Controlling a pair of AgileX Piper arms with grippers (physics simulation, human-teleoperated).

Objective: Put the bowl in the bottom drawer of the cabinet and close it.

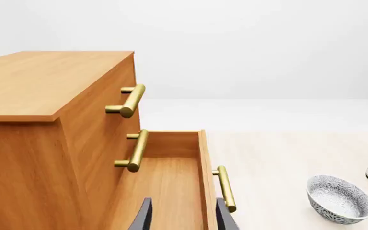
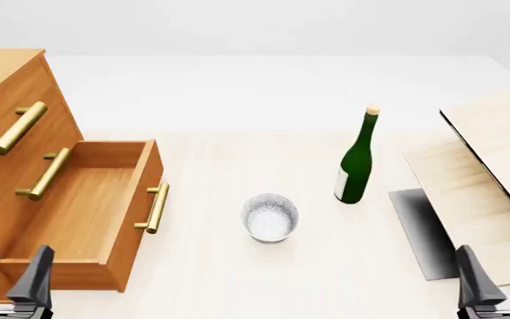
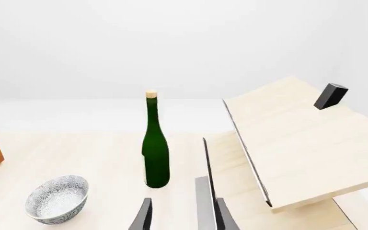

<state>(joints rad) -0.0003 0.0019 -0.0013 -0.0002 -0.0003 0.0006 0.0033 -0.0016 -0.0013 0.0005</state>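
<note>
Now, bowl [image 2: 270,217]: round, speckled white-grey, upright on table [image 2: 237,279], between drawer and green bottle [image 2: 357,159].
Bottom drawer [image 2: 87,219]: plain wood box, pulled out (brass handle [image 2: 156,207] lengthwise).
Left gripper [image 2: 8,272], right gripper [image 2: 496,272]: parted, empty.

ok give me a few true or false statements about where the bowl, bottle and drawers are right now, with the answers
1. The bottom drawer is pulled open. True.
2. The bowl sits inside that drawer. False: it stands on the table, between the drawer and the green bottle.
3. The bottle lies on its side. False: it stands upright.
4. The two upper drawers of the cabinet are shut. True.
5. The right gripper holds the bowl. False: its jaws are open and empty, as are those of the left gripper.
</note>
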